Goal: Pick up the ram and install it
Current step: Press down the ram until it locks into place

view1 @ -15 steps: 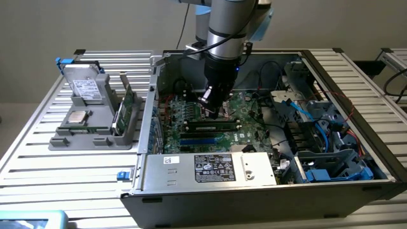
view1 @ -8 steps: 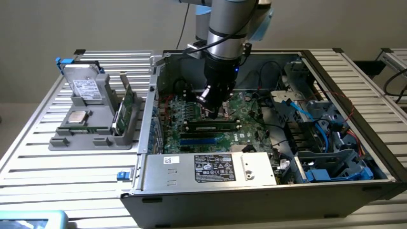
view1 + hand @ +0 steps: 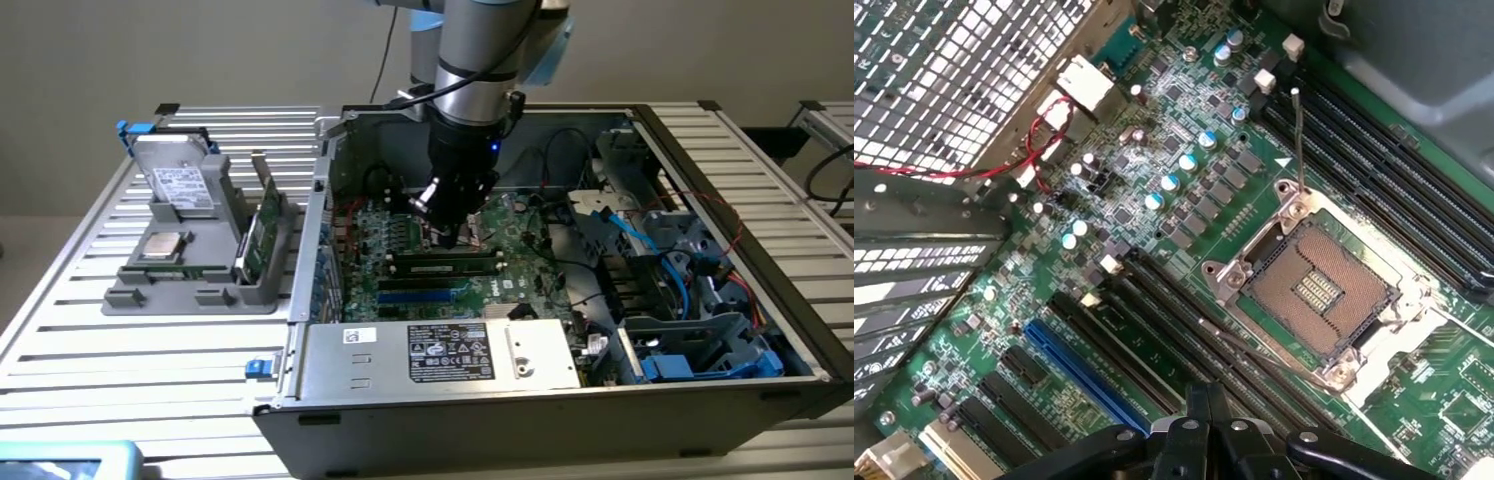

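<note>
The gripper (image 3: 451,222) hangs low inside the open computer case (image 3: 747,300), over the motherboard (image 3: 534,225) and its one empty chip socket (image 3: 1319,290). Its fingers (image 3: 1199,425) look pressed together with nothing between them. One ram (image 3: 256,240) stands in the grey rack (image 3: 160,295) on the exterior view's left, well apart from the gripper.

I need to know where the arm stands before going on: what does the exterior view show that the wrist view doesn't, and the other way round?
Exterior view: the whole open computer case on a slatted table, the arm reaching down into it, a labelled metal box at the case's front, and a gray holder at the exterior view's left with a green board standing in it.

Wrist view: close detail of the CPU socket, a blue slot, red wires and a perforated panel.

Both: the hand just above the motherboard.
</note>
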Available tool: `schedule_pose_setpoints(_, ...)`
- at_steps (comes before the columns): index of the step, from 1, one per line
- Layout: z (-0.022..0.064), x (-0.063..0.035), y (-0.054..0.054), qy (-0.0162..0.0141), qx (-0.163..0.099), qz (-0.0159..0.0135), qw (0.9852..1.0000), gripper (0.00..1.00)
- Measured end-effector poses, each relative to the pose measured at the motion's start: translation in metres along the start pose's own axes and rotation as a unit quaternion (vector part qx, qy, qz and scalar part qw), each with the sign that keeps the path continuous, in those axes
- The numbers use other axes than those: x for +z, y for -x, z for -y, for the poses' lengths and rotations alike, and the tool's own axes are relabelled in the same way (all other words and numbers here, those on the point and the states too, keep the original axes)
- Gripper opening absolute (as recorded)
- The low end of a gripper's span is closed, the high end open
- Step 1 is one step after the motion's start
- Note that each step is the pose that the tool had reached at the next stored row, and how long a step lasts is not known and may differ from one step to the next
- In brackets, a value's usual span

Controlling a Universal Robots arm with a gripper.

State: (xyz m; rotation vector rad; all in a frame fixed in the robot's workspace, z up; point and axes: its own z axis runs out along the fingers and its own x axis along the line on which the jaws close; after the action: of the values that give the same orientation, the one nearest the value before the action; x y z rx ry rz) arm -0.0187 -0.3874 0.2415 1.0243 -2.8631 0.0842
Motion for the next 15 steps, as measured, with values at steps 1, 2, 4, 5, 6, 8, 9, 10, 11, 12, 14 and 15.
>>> schedule_pose_setpoints(1,0.0,0.0001,0.0001,-0.0001,0.004,0.0007,1.0,0.11)
schedule_pose_setpoints(2,0.0,0.0001,0.0,-0.0009,0.006,0.0018,1.0,0.11)
schedule_pose_setpoints(4,0.0,0.0,0.0,0.0,0.017,0.0019,0.9998,0.11)
schedule_pose_setpoints(5,0.0,0.0,0.0,0.0007,0.024,0.0018,0.9997,0.11)
schedule_pose_setpoints(6,0.0,0.0,0.0,0.0015,0.031,0.0017,0.9995,0.11)
schedule_pose_setpoints(8,0.0,0.0,0.0,0.003,0.045,0.0015,0.999,0.11)
schedule_pose_setpoints(9,-0.0001,0.0,0.0,0.0038,0.052,0.0014,0.9986,0.11)
schedule_pose_setpoints(10,-0.0001,0.0,0.0,0.0045,0.059,0.0013,0.9982,0.11)
schedule_pose_setpoints(11,-0.0001,0.0,0.0,0.005,0.065,0.0014,0.9978,0.11)
schedule_pose_setpoints(12,0.0,0.0001,0.0,0.0056,0.071,0.0013,0.9974,0.11)
schedule_pose_setpoints(14,0.0,0.0001,0.0002,0.006,0.075,0.0014,0.9971,0.11)
schedule_pose_setpoints(15,0.0,0.0002,0.0002,0.0061,0.079,0.0018,0.9969,0.11)
